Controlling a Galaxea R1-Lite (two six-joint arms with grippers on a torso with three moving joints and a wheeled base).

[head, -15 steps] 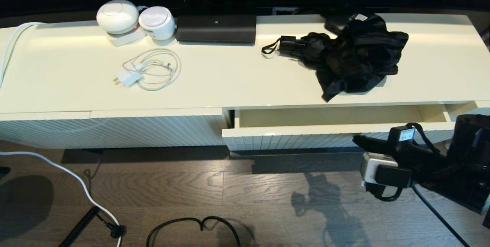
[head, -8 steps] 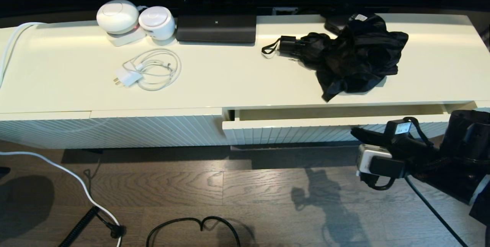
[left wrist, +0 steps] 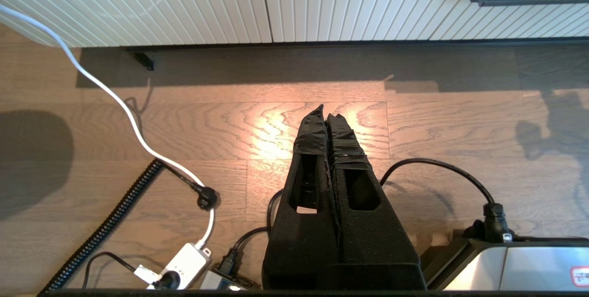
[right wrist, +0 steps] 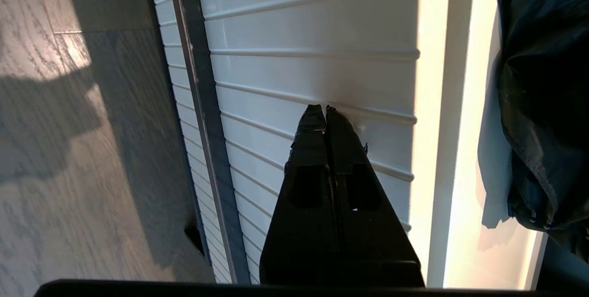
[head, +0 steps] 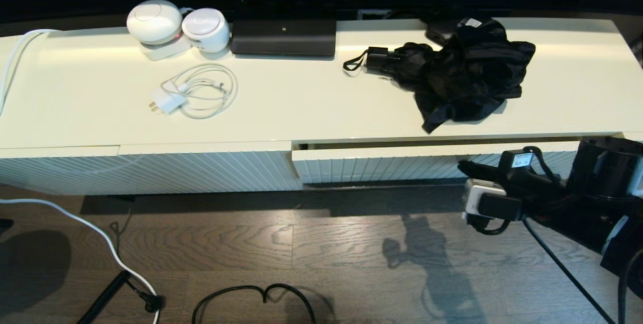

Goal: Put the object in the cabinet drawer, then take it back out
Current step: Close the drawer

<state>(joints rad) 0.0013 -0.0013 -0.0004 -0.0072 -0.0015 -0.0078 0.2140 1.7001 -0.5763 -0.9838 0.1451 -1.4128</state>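
The black folding umbrella [head: 462, 75] lies crumpled on the cabinet top at the right, handle and wrist loop pointing left; its fabric [right wrist: 543, 103] also shows in the right wrist view. Below it the ribbed cabinet drawer [head: 392, 166] stands almost fully pushed in, with only a thin dark gap under the top. My right gripper [head: 462, 167] is shut, and its tips [right wrist: 326, 108] press against the ribbed drawer front [right wrist: 313, 57], beside the dark handle bar [right wrist: 198, 103]. My left gripper [left wrist: 327, 110] is shut on nothing and hangs low over the wooden floor.
Two white round devices [head: 154, 21], a black box [head: 284, 36] and a white charger with coiled cable [head: 193, 93] sit on the cabinet's left half. A flat black box with a sticker [head: 444, 27] lies behind the umbrella. Cables [head: 251, 296] trail over the floor.
The drawer has slid in from clearly open to nearly shut. My right gripper has moved forward with it, staying against its front. The umbrella has not moved.
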